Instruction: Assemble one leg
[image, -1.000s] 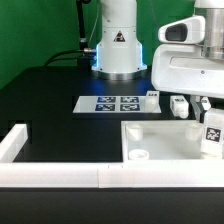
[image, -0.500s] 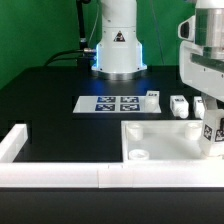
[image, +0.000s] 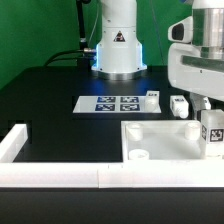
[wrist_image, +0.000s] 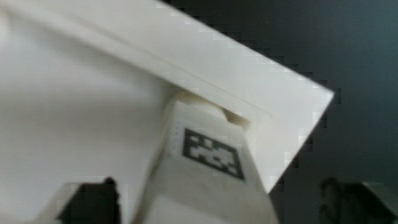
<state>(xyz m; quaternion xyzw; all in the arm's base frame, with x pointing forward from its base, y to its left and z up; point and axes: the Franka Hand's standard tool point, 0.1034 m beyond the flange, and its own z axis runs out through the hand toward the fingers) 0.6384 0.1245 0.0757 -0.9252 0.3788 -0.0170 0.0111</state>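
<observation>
A white square tabletop (image: 165, 140) lies flat at the exterior view's right. A white leg (image: 213, 142) with a black marker tag stands upright at its near right corner. My gripper (image: 212, 124) is above and around the leg. In the wrist view the leg (wrist_image: 205, 170) rises from the tabletop's corner (wrist_image: 89, 90) between my two dark fingers (wrist_image: 86, 203). There is a visible gap on each side of the leg, so the gripper (wrist_image: 217, 205) is open around it. The joint between leg and tabletop is visible.
The marker board (image: 113, 103) lies in the middle of the black table. Loose white legs lie behind the tabletop (image: 180, 105) and next to the board (image: 152, 97). A white wall (image: 60, 176) runs along the front and left. The robot base (image: 116, 45) stands at the back.
My hand has shifted and turned around the leg: right and up half a second ago, now back left and lower. The leg and tabletop stay in place.
</observation>
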